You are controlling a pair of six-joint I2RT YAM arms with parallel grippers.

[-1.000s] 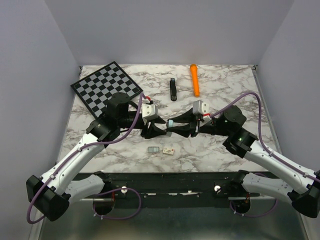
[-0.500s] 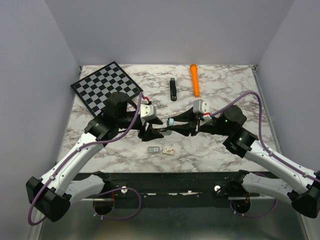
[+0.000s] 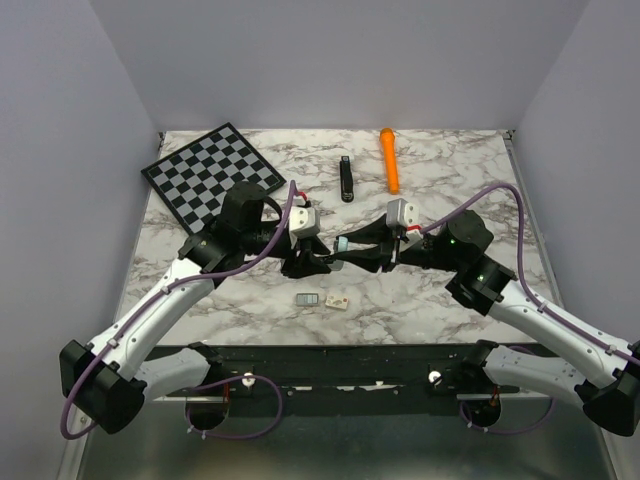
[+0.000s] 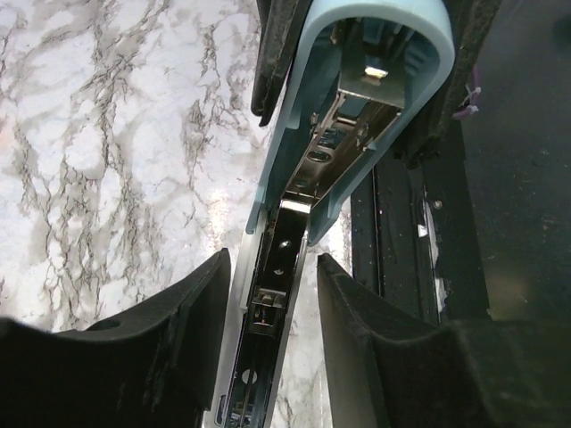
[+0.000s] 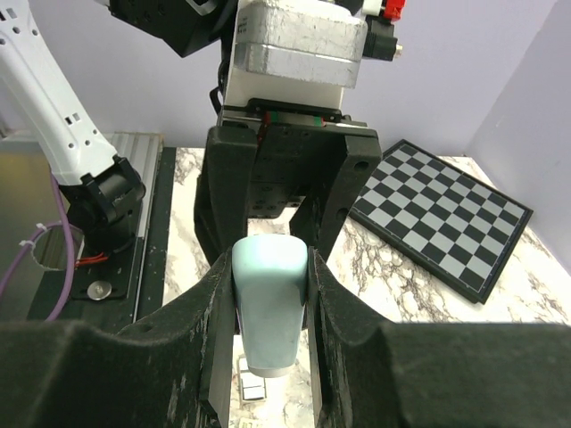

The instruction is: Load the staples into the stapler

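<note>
The stapler (the pale blue one, not the slim black object beside the orange marker at the far side) is held in the air over the middle of the table, between the two arms. The right gripper is clamped on its rounded blue end. The left gripper is set around the metal magazine half, jaws apart on either side with a sliver of gap on one side; whether that half is actually gripped cannot be told. The staples are lying flat on the marble just near of the grippers, right beside a tiny white piece, not yet picked up. Risk, as judged: one gripper must be freed to fetch the staples, so the stapler could be left hanging from a single grip and could swing, twist or snap shut. If the left hold is loose, the magazine half could slip. The small strip could be cracked or flicked away by a hard pinch. The stapler's long axis is roughly upright; it appears swung open, with the blue arm pointing up and the open channel pointing down. The staples' long axis is roughly left to right.
</note>
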